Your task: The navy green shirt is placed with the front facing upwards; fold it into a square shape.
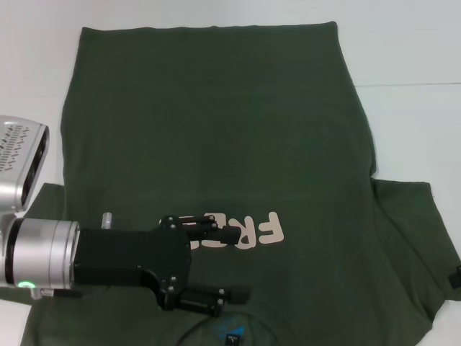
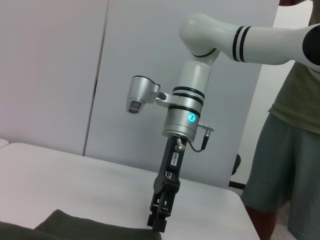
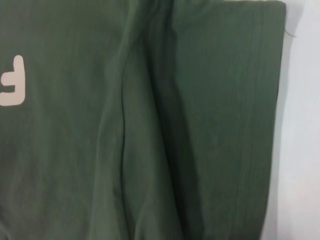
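The shirt (image 1: 216, 144) lies flat and face up across most of the white tabletop (image 1: 418, 130), collar at the bottom edge. My left gripper (image 1: 234, 264) hovers wide open at lower centre, over the chest letters. My right gripper (image 1: 454, 277) barely shows at the right edge; its state I cannot tell.

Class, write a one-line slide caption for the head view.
Left gripper, jaws open, hovers over the navy green shirt spread front-up on the white table.
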Available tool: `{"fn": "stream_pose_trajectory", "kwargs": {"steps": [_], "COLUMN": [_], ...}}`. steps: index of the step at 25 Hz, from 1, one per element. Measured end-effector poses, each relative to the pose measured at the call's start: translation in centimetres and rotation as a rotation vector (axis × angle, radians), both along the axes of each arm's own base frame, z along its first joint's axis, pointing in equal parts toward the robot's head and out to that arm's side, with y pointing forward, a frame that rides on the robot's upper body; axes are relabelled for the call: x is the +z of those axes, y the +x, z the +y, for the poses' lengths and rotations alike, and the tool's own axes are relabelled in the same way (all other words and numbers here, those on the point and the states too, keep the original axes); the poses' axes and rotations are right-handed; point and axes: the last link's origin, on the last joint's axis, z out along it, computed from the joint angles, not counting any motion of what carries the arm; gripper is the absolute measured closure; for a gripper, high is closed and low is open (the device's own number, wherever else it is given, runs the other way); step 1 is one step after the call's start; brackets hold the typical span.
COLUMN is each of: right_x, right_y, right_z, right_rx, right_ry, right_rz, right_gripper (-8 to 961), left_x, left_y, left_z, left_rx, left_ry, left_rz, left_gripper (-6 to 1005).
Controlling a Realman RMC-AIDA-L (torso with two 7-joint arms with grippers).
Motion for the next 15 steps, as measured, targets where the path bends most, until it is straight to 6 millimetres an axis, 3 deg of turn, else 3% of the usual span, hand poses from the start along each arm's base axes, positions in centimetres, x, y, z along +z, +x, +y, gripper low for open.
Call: {"fn": "stream_pose_trajectory", "kwargs": {"steps": [15], "right_x": [-0.68], "right_y": [0.04], "right_z": [0.14], "right_rx": [0.002], "right_ry": [-0.005], "right_rz": [-0.003], "right_gripper": [316], "left_x": [-0.03], "left_y": [0.11], "left_z": [0.04], "left_rx": [-0.005], "left_ry": [-0.002], "left_rz": [0.001], "left_gripper": [125]}}
